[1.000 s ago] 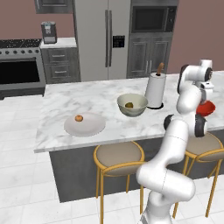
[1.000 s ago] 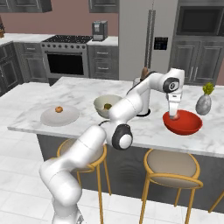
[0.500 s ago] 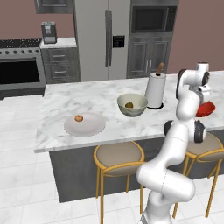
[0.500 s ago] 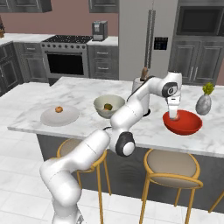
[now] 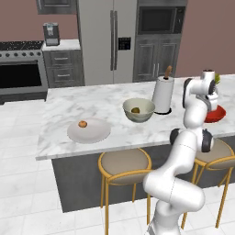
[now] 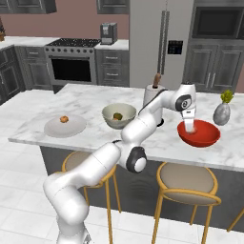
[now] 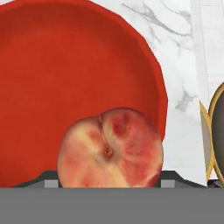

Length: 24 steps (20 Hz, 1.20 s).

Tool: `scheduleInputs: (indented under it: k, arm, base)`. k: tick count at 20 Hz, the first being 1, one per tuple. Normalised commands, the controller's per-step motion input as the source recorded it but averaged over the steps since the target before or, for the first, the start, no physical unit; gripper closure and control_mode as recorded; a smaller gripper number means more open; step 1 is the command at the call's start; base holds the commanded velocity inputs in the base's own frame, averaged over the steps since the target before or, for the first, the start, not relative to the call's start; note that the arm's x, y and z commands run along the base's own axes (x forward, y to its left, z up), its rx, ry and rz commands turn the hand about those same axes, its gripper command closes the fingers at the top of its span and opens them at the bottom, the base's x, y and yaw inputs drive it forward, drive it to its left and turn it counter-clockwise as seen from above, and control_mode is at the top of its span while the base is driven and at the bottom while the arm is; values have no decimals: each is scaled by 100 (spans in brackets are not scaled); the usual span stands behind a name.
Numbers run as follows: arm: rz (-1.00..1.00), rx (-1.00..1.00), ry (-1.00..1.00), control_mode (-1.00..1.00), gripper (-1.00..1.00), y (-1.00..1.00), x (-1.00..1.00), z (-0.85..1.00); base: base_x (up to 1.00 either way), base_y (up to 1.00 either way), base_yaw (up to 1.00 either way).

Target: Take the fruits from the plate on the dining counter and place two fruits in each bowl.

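Veined marble counter (image 6: 86, 138); glossy red bowl (image 7: 65, 78); round blushed peach (image 7: 110, 148).

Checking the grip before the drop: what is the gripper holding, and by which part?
The gripper holds a round reddish peach-like fruit by its opposite sides, over the glossy red bowl; the contact points themselves are hidden.

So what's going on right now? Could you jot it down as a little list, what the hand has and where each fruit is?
gripper: over the red bowl, closed on a reddish fruit
gripper location
red bowl contents: nothing inside that the hand view shows
beige-grey bowl: at least one fruit inside
plate: one orange-brown fruit left
counter extras: paper towel roll, small vase with a plant
surface: marble dining counter
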Motion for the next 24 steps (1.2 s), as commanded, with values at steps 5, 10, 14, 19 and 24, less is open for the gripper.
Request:
scheduleInputs:
  k: [5, 10, 14, 19, 24]
  arm:
    - [6, 8, 12, -100, -100, -16, 22, 0]
    - [7, 13, 16, -100, -100, -11, 14, 0]
    - [7, 12, 14, -100, -100, -13, 18, 0]
    - [9, 13, 16, -100, -100, -18, 19, 9]
    - [12, 15, 13, -100, -100, -15, 17, 33]
  base:
    - [0, 0, 0]
    - [0, 0, 0]
    - [0, 0, 0]
    - [0, 0, 0]
    - [0, 0, 0]
